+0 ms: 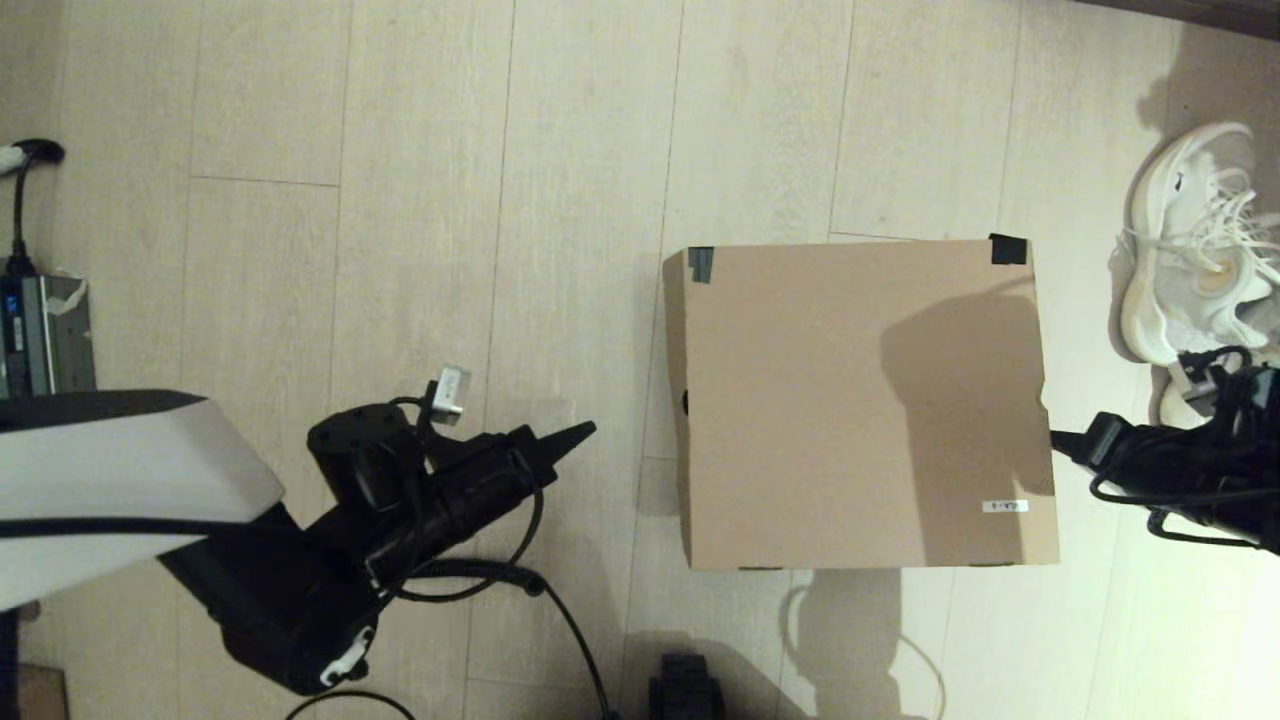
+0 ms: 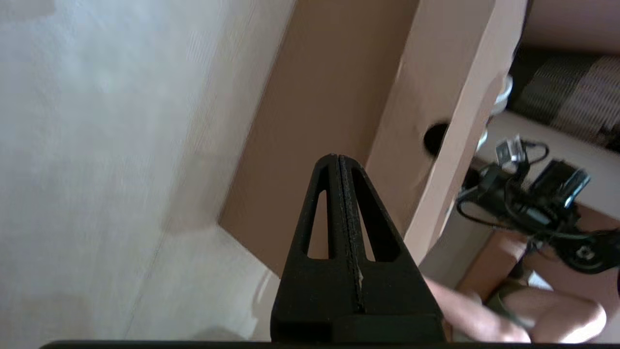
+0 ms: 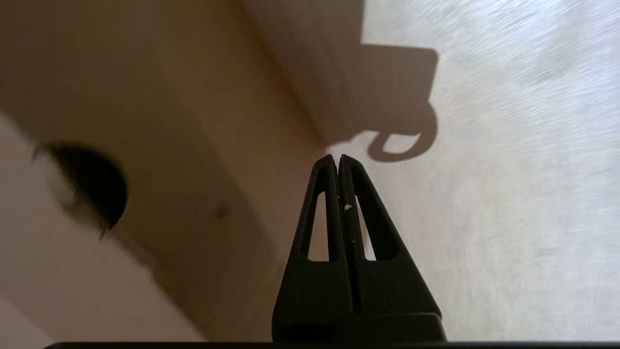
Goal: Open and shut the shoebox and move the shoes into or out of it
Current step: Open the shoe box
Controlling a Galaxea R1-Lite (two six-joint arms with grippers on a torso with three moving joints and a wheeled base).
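Note:
The brown cardboard shoebox (image 1: pixel 860 400) stands on the floor with its lid down, black tape at its two far corners and a small white label near the front right. The white shoes (image 1: pixel 1195 250) lie on the floor to the right of the box, partly hidden by my right arm. My left gripper (image 1: pixel 590 430) is shut and empty, pointing at the box's left side (image 2: pixel 329 97) from a short distance. My right gripper (image 1: pixel 1055 438) is shut and empty, its tip at the box's right wall (image 3: pixel 169 121), which has a round finger hole (image 3: pixel 92 186).
The pale wooden floor (image 1: pixel 400 200) spreads wide to the left of and behind the box. A grey device (image 1: pixel 40 330) with a black cable sits at the far left. Some bare skin of a person (image 2: pixel 533 315) shows beyond the box in the left wrist view.

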